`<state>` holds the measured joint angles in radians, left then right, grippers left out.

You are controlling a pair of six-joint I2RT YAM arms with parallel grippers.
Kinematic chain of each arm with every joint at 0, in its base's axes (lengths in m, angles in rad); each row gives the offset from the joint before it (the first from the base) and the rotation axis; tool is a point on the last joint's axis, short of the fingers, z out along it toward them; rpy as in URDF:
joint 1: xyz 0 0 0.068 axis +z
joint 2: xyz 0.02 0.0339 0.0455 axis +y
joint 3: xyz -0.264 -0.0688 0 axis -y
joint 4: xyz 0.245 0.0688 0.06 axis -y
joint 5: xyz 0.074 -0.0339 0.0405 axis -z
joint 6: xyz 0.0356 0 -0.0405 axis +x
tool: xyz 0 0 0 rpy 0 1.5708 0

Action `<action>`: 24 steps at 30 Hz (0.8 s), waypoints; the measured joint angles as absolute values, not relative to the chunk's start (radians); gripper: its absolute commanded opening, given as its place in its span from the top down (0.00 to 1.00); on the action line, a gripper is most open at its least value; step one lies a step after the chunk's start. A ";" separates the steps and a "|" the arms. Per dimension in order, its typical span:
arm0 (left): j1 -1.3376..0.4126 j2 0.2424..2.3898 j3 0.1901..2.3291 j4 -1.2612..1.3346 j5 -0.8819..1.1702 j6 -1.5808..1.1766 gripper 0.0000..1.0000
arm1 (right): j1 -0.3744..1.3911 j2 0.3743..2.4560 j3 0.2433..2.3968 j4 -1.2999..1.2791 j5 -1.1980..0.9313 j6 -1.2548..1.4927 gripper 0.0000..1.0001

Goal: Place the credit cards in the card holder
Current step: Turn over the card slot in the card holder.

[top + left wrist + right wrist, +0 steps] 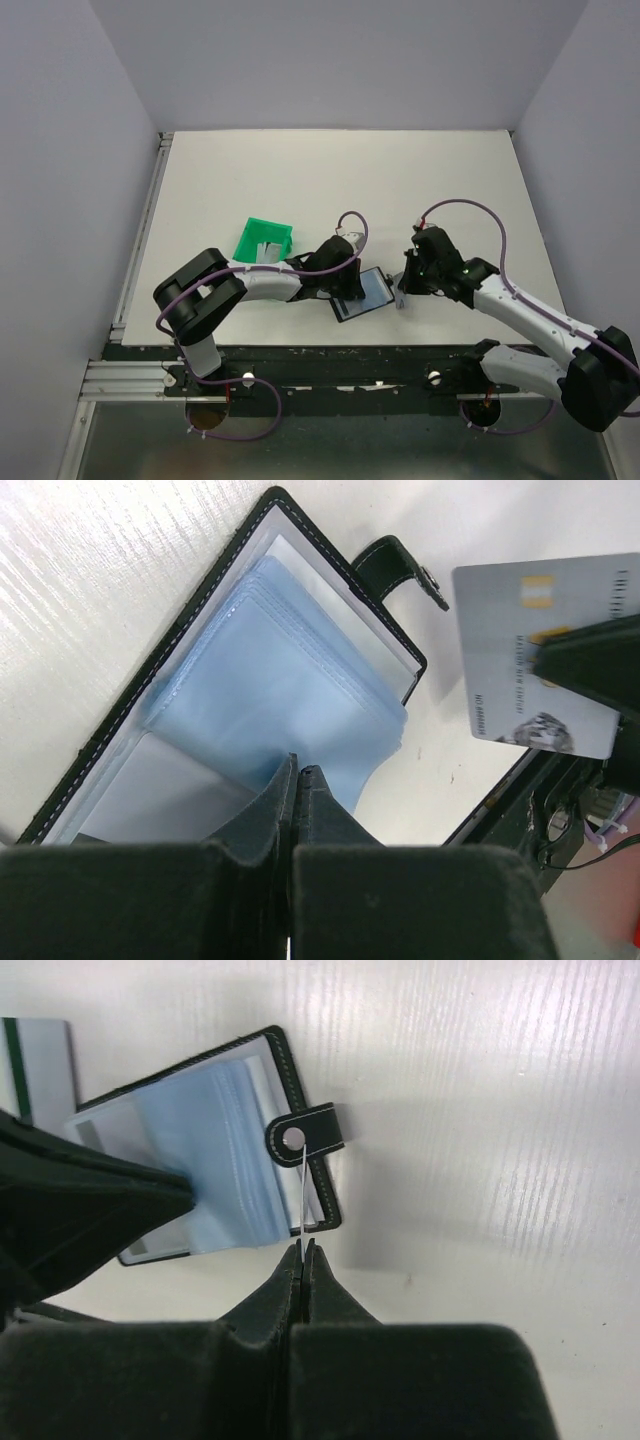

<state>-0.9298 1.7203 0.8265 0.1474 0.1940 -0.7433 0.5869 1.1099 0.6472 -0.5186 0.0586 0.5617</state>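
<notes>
Closed matte-black left gripper (298,778) presses glossy pale-blue plastic sleeves (270,670) inside the open, stitched black card holder (395,562). Right gripper (303,1250) pinches a thin, flat silvery-grey card (510,650).

The only print I can find is on the silvery-grey credit card (510,650) pinched in my right gripper (301,1250). A few small dark lines run sideways below its gold chip patch, with a mottled emblem near one corner. All of it is too small and blurred for me to read.
</notes>
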 measured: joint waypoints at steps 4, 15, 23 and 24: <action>-0.930 1.720 0.822 0.153 0.194 -0.744 1.00 | 0.587 1.050 0.647 -0.516 0.009 0.540 0.99; -0.930 1.726 0.818 0.165 0.195 -0.744 1.00 | 0.587 1.114 0.643 -0.465 -0.143 0.495 0.99; -0.930 1.751 0.830 0.188 0.202 -0.745 1.00 | 0.587 1.182 0.647 -0.467 -0.126 0.492 0.99; -0.930 1.755 0.834 0.189 0.204 -0.744 1.00 | 0.587 1.187 0.648 -0.470 -0.118 0.492 0.99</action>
<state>-0.9298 1.7550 0.8341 0.1890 0.2039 -0.7444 0.5869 1.1866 0.6476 -0.4702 -0.1177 0.4923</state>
